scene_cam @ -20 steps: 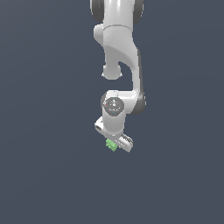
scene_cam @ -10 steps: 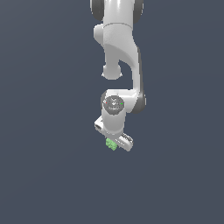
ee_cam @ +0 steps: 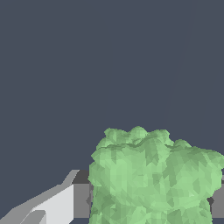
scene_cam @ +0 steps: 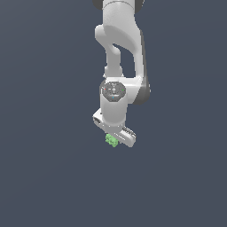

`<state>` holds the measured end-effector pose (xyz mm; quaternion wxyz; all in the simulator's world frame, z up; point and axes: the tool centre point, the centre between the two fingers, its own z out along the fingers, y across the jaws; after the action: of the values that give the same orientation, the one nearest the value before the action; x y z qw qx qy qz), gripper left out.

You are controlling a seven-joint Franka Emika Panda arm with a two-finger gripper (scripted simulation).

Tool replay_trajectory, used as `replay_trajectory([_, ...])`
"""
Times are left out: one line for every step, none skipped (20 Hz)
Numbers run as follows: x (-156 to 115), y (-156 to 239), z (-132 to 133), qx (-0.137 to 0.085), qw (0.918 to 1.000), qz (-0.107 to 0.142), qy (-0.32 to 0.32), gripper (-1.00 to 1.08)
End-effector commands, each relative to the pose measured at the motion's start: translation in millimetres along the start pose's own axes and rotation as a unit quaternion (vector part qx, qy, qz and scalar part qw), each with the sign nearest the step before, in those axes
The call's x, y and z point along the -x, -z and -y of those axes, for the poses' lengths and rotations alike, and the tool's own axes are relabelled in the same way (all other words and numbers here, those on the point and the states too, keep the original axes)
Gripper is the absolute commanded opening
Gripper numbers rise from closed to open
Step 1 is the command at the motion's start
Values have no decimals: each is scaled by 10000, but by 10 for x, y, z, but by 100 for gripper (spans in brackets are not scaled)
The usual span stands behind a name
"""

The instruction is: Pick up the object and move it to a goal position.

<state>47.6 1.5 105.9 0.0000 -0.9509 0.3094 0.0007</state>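
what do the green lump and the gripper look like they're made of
Green lump: matte and knobbly, faceted like rough foam or a crumbly solid; no shine, and a simulator render leaves the material open. Gripper: smooth white casing that looks like moulded plastic, with darker grey fingers.

No writing, label, brand, number or sign can be read anywhere. The round cap on the arm's wrist joint (scene_cam: 114, 90) carries tiny coloured specks, too small to read.
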Motion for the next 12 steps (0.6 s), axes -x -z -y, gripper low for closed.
replay_trajectory([-1, 251, -26, -5, 10000, -4, -3, -100])
replay_trajectory([0, 360, -37, -5, 10000, -4, -3, -100])
replay_trajectory([1, 475, -49, -5, 10000, -4, -3, -100])
replay_trajectory([2, 595, -61, -5, 10000, -4, -3, -100])
replay_trajectory([3, 717, -73, -5, 10000, -4, -3, -100])
replay_trajectory([1, 840, -87, -4, 10000, -5, -5, -100])
replay_trajectory([2, 963, -99, -4, 10000, -5, -5, -100])
replay_trajectory([2, 1086, -111, -4, 10000, -5, -5, -100])
replay_trajectory([2, 1208, -123, -4, 10000, -5, -5, -100])
replay_trajectory([1, 1330, -135, -4, 10000, -5, -5, -100])
replay_trajectory([0, 1452, -147, -2, 10000, -6, -6, -100])
replay_trajectory([-1, 1573, -158, -2, 10000, -6, -6, -100])
